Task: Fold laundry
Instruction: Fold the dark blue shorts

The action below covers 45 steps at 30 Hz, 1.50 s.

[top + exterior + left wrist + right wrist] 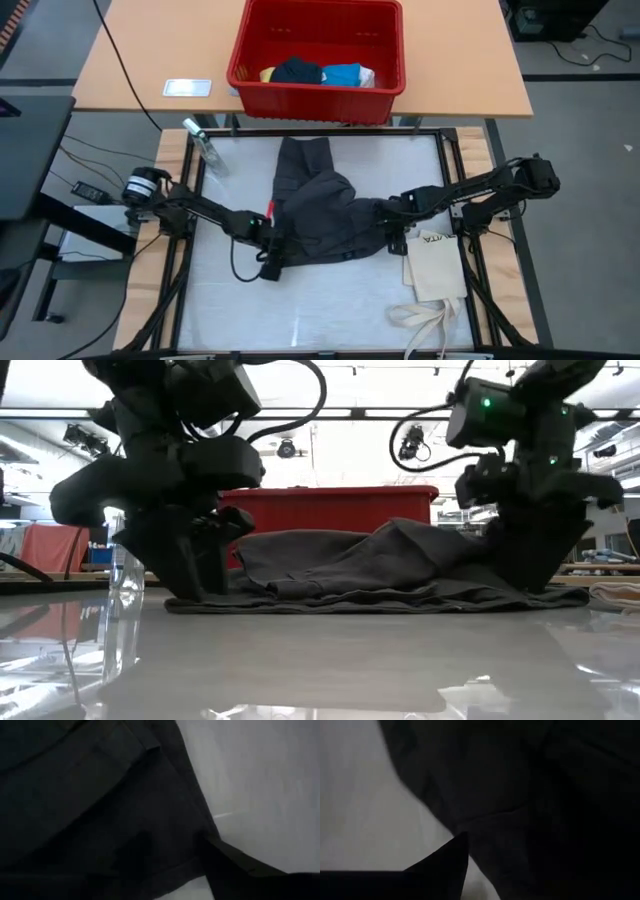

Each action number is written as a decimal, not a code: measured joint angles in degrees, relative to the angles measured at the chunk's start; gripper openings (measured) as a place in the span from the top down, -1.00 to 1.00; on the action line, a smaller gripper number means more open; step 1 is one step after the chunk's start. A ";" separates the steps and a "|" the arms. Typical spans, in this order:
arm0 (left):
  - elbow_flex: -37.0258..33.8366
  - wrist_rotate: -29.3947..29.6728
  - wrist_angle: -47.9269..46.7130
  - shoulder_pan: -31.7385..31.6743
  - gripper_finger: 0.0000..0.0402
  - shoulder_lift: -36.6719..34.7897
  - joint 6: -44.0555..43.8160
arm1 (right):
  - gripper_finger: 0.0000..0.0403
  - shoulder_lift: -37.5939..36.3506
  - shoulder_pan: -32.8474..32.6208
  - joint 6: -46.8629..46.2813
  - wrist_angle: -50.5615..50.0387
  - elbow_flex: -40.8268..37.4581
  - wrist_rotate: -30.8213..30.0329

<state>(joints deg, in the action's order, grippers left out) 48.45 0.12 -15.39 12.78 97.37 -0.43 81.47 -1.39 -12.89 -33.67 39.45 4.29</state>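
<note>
Dark grey cargo shorts [320, 215] lay rumpled at the middle of the white work surface [330, 310], one leg stretched toward the red bin [318, 92] and the rest bunched between the two arms. Left gripper [272, 240] sat low at the shorts' left edge; right gripper [385, 218] sat at their right edge. Left gripper's fingers were parted; whether they were closing, and whether the right gripper's fingers were parted or pinching cloth, could not be told; both were sunk in dark fabric.

Red bin stood on the wooden table [140, 50] beyond the work surface. It held a navy piece [298, 70], a bright blue piece [343, 74], a yellow piece [267, 74] and a white piece [366, 76].

Cream tote bag [436, 268] lay flat right of the shorts, straps trailing toward the near edge. Clear bottle [203, 143] stood at the far left corner. Low view showed ceiling strip lights behind.
</note>
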 joint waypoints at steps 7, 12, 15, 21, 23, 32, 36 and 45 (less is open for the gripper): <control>0.00 -1.71 -1.87 -2.02 0.86 -0.84 -11.20 | 0.50 0.00 4.34 -14.74 7.07 -0.77 10.67; -0.70 -3.66 -15.41 -3.45 0.92 -8.56 -19.76 | 0.81 -0.36 6.24 -22.95 25.13 0.04 24.14; -0.50 -3.50 -21.09 -2.73 0.92 -12.63 -20.91 | 0.82 -1.34 5.41 -21.55 28.26 2.07 23.50; -0.42 -3.41 -26.32 -0.73 0.92 -14.96 -14.73 | 0.55 -2.89 -1.32 -13.54 17.89 3.82 16.08; -0.85 -3.20 -28.48 -0.21 0.92 -14.89 -12.19 | 0.39 -2.40 -4.75 -12.66 14.43 3.80 13.37; -4.28 -1.78 -27.38 2.08 0.74 -14.94 -12.51 | -0.13 3.68 -18.99 -12.87 11.57 7.16 -5.59; -5.82 -0.48 -24.09 3.09 0.49 -14.95 -12.45 | -0.12 9.87 -21.66 -6.92 8.28 9.63 -13.10; -6.12 -0.04 -22.99 5.36 0.02 -14.70 -7.87 | -0.06 18.10 -20.01 -10.40 6.87 10.66 -17.15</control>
<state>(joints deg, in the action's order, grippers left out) 42.33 0.08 -38.38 18.14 82.67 -8.30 99.57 -21.40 -23.29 -26.80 50.11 -12.85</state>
